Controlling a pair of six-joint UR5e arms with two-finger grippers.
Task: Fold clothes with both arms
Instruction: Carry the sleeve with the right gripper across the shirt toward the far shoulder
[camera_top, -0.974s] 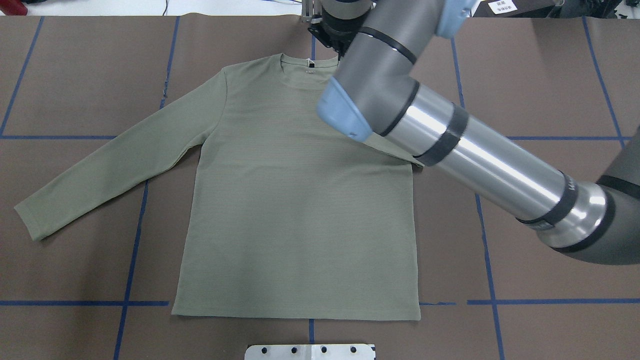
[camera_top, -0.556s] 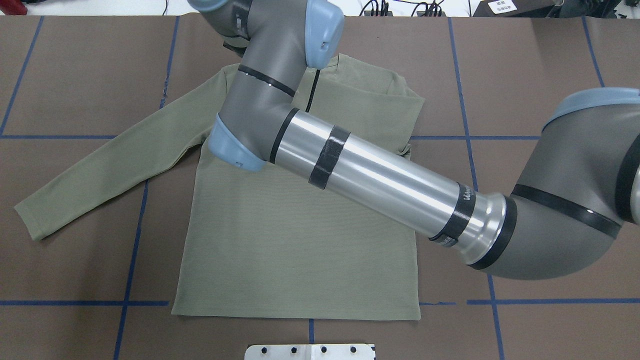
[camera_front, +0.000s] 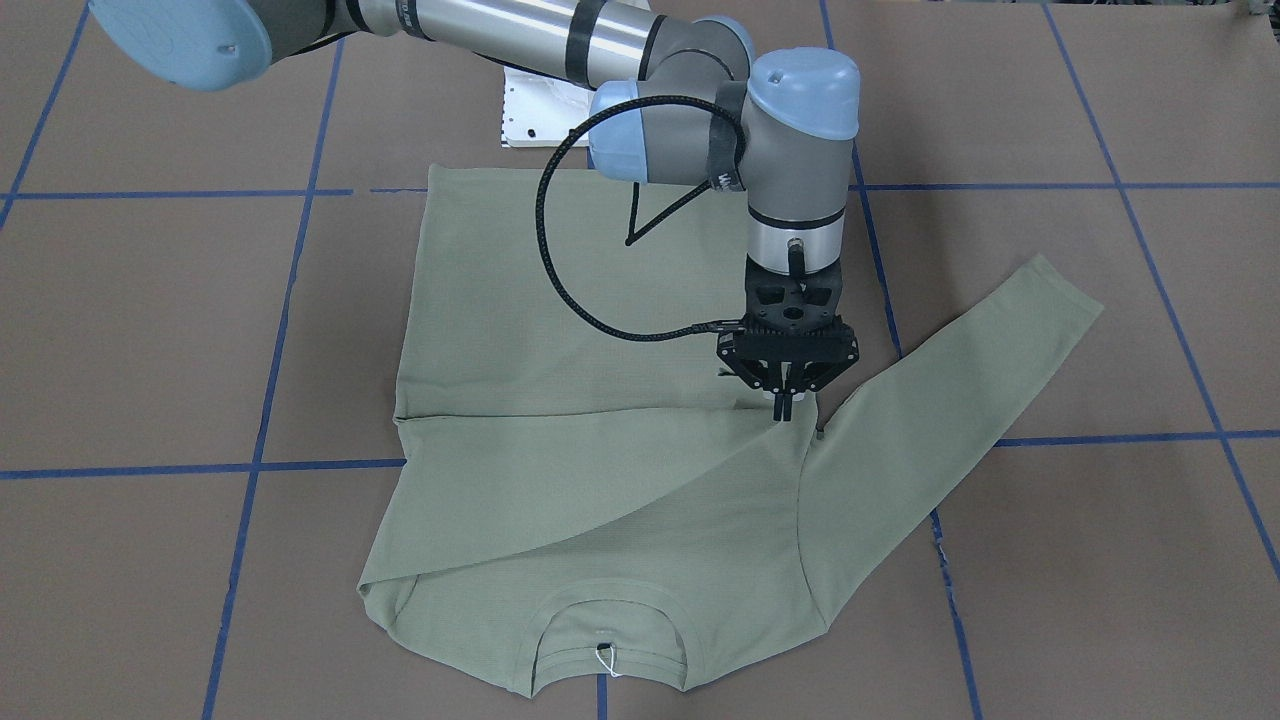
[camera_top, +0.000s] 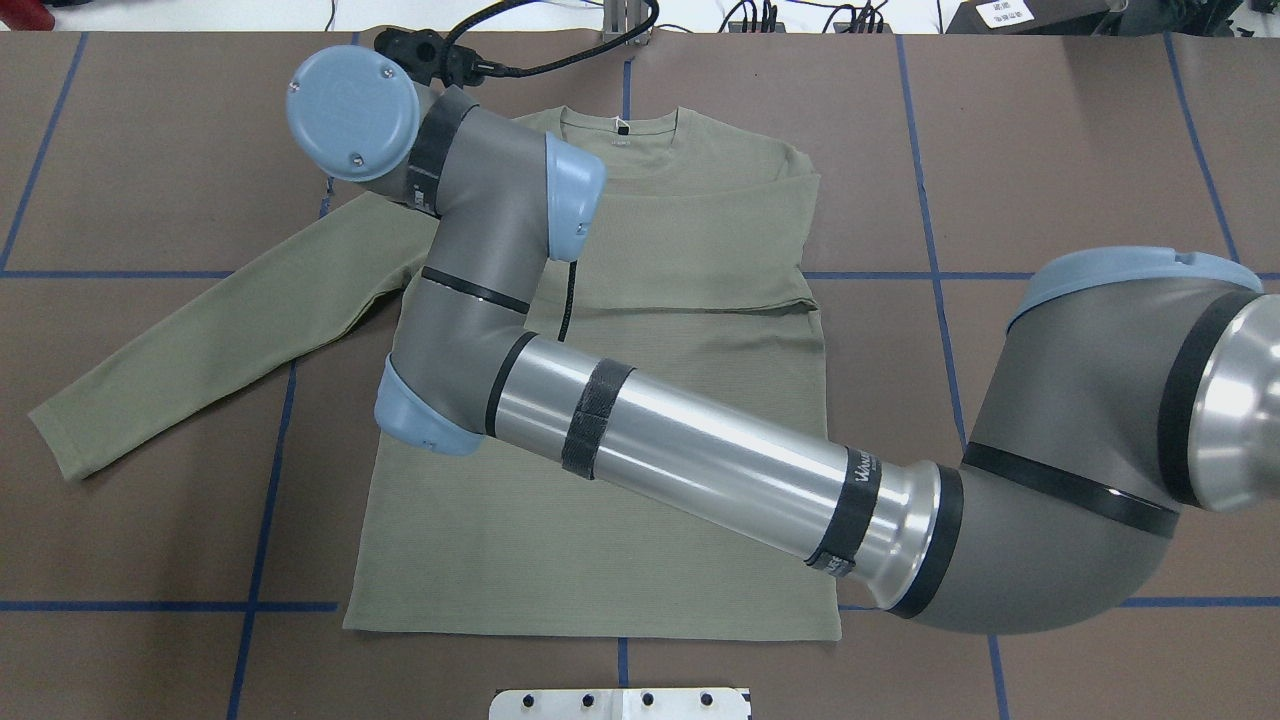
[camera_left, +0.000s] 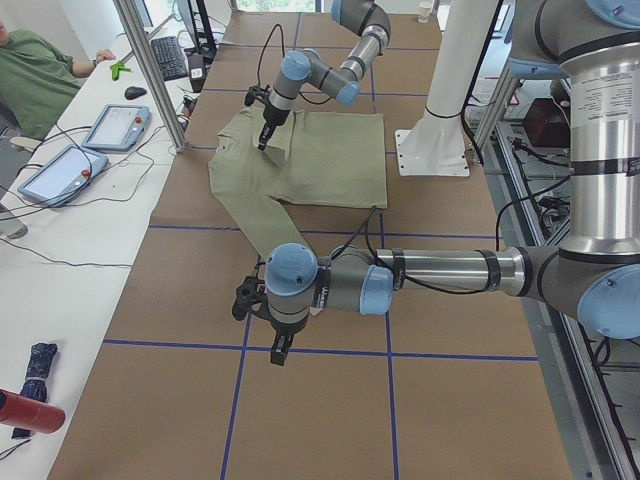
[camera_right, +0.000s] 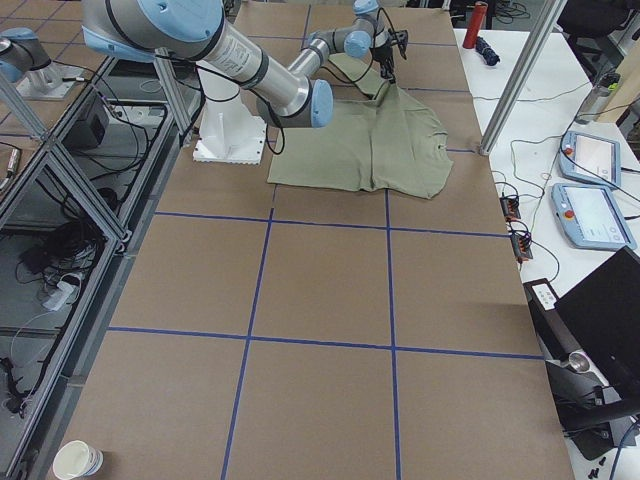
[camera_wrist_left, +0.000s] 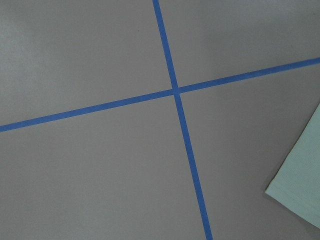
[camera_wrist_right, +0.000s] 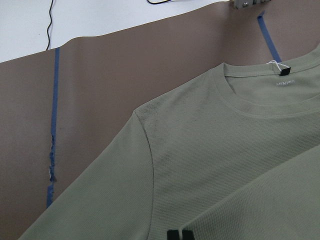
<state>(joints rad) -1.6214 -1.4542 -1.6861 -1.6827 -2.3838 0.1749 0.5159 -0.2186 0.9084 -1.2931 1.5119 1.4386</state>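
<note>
Right gripper (camera_front: 783, 405) nipped closed on the shirt (camera_front: 480, 330) cuff; left gripper (camera_left: 279, 352): empty, can't tell if open or closed. Limp knit, so you'd grab the free cuff.

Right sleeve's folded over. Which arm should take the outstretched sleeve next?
Left, probably. The left gripper hangs over bare table just past that sleeve's cuff, nothing in its way. The right gripper is shut on the end of the folded sleeve, its arm stretched across the shirt.

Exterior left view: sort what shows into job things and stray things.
Job: sage-green shirt; right gripper, at the folded sleeve; left gripper, off the shirt.
Stray: touchscreen pendants, keyboard, mouse, red bottle, dark folded umbrella.
</note>
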